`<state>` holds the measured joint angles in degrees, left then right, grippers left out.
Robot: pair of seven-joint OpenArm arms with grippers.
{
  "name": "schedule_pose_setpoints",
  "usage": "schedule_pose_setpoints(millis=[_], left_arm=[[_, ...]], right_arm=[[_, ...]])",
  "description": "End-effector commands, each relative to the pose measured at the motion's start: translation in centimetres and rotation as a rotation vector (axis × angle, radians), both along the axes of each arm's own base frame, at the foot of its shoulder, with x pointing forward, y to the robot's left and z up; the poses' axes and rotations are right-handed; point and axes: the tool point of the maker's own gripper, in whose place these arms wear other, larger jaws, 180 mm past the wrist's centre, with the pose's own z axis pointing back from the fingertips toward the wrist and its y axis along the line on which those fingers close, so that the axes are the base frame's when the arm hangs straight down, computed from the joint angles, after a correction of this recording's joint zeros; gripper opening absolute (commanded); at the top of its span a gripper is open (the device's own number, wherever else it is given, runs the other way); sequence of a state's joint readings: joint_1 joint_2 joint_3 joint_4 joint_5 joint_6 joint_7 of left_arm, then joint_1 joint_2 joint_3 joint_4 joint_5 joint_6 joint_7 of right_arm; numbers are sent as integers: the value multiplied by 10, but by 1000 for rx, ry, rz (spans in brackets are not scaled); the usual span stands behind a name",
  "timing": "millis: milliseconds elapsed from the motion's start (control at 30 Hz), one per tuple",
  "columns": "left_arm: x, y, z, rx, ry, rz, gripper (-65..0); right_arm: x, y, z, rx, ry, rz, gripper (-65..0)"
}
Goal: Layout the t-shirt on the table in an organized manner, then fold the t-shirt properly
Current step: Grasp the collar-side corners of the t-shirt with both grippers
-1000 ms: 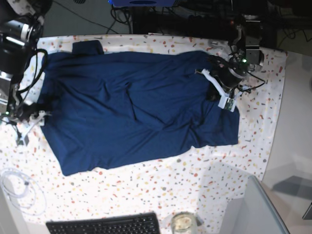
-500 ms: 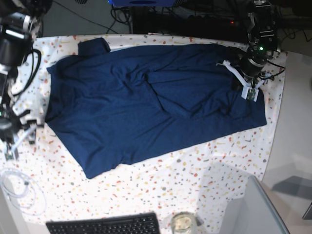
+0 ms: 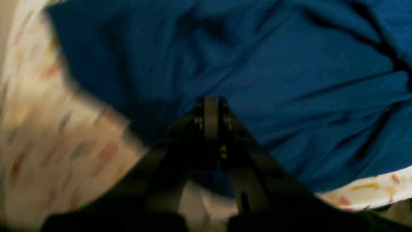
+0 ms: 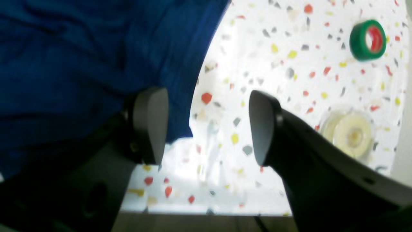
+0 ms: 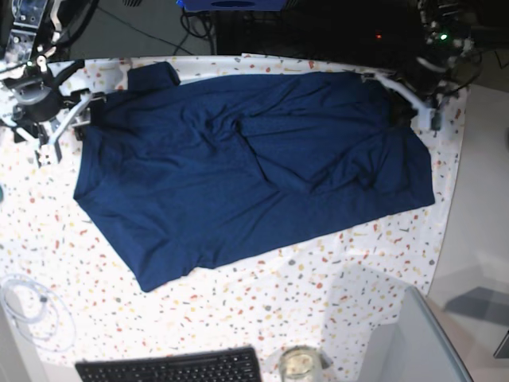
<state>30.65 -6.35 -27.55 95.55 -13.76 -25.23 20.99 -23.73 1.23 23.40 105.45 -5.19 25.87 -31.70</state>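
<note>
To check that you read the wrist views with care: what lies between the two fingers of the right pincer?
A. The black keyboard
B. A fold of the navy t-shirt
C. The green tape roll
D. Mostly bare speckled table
D: in the right wrist view the right pincer stands open over the speckled table, with the t-shirt beside its one finger, its edge partly between the two.
</note>
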Motion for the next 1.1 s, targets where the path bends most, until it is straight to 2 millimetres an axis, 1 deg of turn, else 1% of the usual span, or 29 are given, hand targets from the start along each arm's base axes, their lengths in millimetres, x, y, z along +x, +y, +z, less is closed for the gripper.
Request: schedule_pose_setpoints(millis=[0, 67, 133, 233, 267, 300, 333, 400, 433, 467, 567, 600, 633, 700, 800, 833, 867, 933, 1000, 1067], left_arm=[[-2, 16, 12, -4, -39, 46, -650], [-20, 31, 14, -47, -38, 119, -650], [-30, 37, 15, -81, -39, 162, -650], [-37, 39, 10, -94, -23, 180, -650], [-40, 38, 5, -101, -9, 183, -596], [-39, 38, 3, -108, -8, 187, -558], [-39, 37, 1, -112, -6, 191, -540], [-39, 37, 0, -116, -7, 195, -532], [-40, 37, 0, -118, -6, 196, -525], [-40, 37, 0, -118, -5, 197, -525], [-41, 37, -2, -122, -2, 200, -522], [-44, 37, -5, -127, 8, 207, -508], [-46, 38, -7, -133, 12, 216, -479], [-50, 40, -12, -171, 15, 249, -383], [-55, 39, -17, -243, 13, 288, -247], [-55, 36, -18, -266, 11, 281, -216], [-55, 31, -19, -288, 8, 261, -196], [-57, 24, -22, -315, 9, 224, -194], [-49, 21, -25, -329, -3, 222, -194], [-46, 21, -32, -343, 5, 236, -194]], right_arm=[[1, -4, 7, -10, -25, 0, -246], [-8, -2, 1, -4, 1, -4, -186], [-13, 9, -3, 57, 1, -20, -150], [-13, 21, -5, 145, -16, -33, -147], [-12, 22, -7, 158, -16, -37, -147], [-7, 23, -9, 165, -19, -37, -149], [-3, 26, -12, 173, -18, -33, -149], [-1, 27, -15, 178, -12, -31, -149], [0, 31, -15, 182, -11, -21, -149], [-1, 33, -16, 185, -7, -14, -149], [-5, 34, -19, 188, 6, -21, -149], [-8, 34, -21, 193, 14, -23, -149], [-11, 35, -22, 197, 20, -25, -147], [-10, 44, -19, 274, -7, -61, -146], [-10, 42, -13, 395, -60, -148, -144], [-9, 43, -10, 430, -76, -160, -144], [-7, 44, -8, 455, -89, -169, -144], [-9, 44, -7, 484, -98, -188, -144], [-9, 43, -5, 507, -111, -203, -144], [-9, 44, -8, 523, -107, -210, -144]])
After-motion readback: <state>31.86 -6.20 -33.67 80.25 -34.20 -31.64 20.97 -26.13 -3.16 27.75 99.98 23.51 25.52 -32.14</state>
